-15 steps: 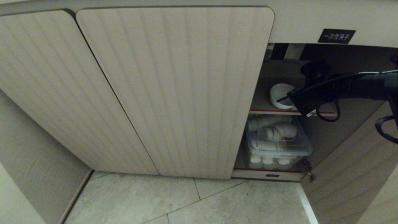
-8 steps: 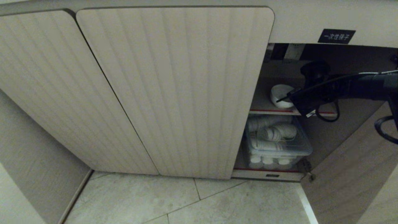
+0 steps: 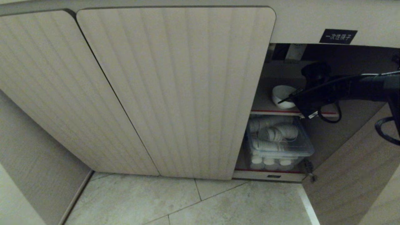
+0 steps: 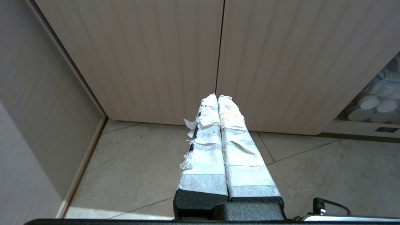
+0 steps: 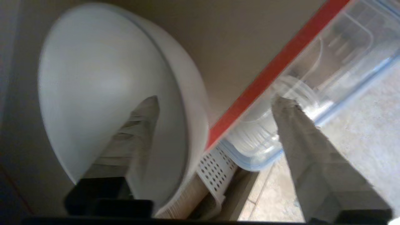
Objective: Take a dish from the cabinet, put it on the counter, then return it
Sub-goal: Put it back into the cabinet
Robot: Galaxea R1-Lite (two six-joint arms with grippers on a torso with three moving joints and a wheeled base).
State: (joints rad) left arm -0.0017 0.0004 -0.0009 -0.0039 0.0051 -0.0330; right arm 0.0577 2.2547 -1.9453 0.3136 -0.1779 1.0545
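In the head view, the right gripper (image 3: 286, 99) reaches from the right edge of the frame into the open compartment of the cabinet (image 3: 175, 90), at centre right, under the black label (image 3: 338, 36). The dish (image 3: 281, 96) sits on the upper shelf (image 3: 265, 110), just behind its red front edge. It lies just about where it did a second ago and seems settled on the shelf. Below it, the clear bin (image 3: 278, 147) of stacked paper cups (image 3: 275, 133) fills the lower shelf.

In the left wrist view, the left gripper (image 4: 217, 97) hangs parked in the lower middle of the frame, its taped fingers (image 4: 231, 150) pressed together, over the floor tiles (image 4: 137, 168) in front of the closed doors.

In the right wrist view, the dish fills the upper left, resting on the shelf. The right gripper's jaws stand wide apart: one finger (image 5: 137, 131) lies inside the bowl at lower left, the other (image 5: 309, 150) well outside it at right, past the red edge. Nothing is clamped.

The grip on the rim has just let go, so I judge the return step done: the dish is back in the cabinet, and withdrawing the arm without nudging the bowl is what remains.
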